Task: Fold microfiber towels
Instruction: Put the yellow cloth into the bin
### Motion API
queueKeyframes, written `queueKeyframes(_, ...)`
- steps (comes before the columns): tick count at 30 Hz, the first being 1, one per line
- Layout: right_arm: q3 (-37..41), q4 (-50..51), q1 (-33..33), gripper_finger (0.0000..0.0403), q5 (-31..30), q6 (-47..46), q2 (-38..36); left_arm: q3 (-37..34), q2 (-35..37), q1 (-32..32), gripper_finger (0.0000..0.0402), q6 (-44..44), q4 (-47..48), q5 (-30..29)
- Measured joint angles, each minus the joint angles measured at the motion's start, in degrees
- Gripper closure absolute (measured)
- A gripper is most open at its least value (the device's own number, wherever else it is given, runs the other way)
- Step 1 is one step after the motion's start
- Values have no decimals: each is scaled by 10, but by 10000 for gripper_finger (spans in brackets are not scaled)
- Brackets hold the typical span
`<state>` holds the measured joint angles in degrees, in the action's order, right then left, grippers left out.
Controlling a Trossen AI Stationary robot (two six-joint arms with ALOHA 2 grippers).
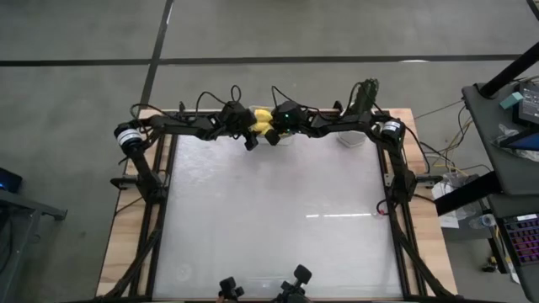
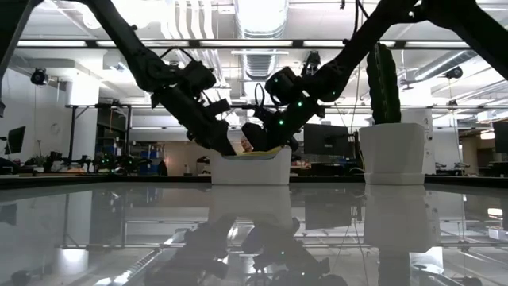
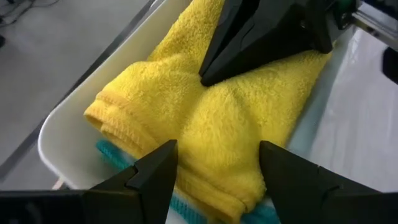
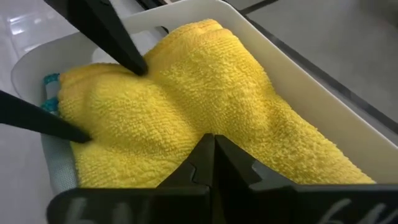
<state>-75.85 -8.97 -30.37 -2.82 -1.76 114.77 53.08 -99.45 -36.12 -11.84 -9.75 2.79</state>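
A folded yellow microfiber towel [image 3: 205,118] lies on top of a stack in the white plastic tub [image 3: 59,124] at the table's far edge [image 1: 271,126]. Under it a teal towel's edge [image 3: 109,154] and a pale one [image 4: 59,177] peek out. My left gripper [image 3: 214,162] is open over the yellow towel, coming from the left. My right gripper [image 4: 213,140] is shut and comes at the same towel from the right. In the low view both grippers [image 2: 226,144] [image 2: 262,141] dip into the tub [image 2: 250,168]. My left gripper sets its two open fingertips [image 4: 140,67] on the yellow towel's top layer, slanting down from the table's left. A low hump of cloth [image 4: 106,102] stands between them. The towel lies in the tub. My right gripper rests the tip of its shut fingers on the towel's top face [image 3: 208,87], near its middle, slanting down from the right. Creases run out from that spot.
A tall green cactus-like plant in a white pot [image 2: 391,151] stands at the far right of the table [image 1: 364,101]. The glossy white tabletop [image 1: 278,219] stretches toward the near edge. A workbench with gear [image 1: 514,126] stands off the table's right side.
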Motion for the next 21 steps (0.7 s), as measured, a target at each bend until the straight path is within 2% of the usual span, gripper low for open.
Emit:
queueKeyframes(10,3,15,0,394,3,14,-33,-3,75,-3,189,-8,41,-1)
queueKeyframes(21,3,13,0,394,3,18,-67,-2,93,-10,189,-33,-52,-7)
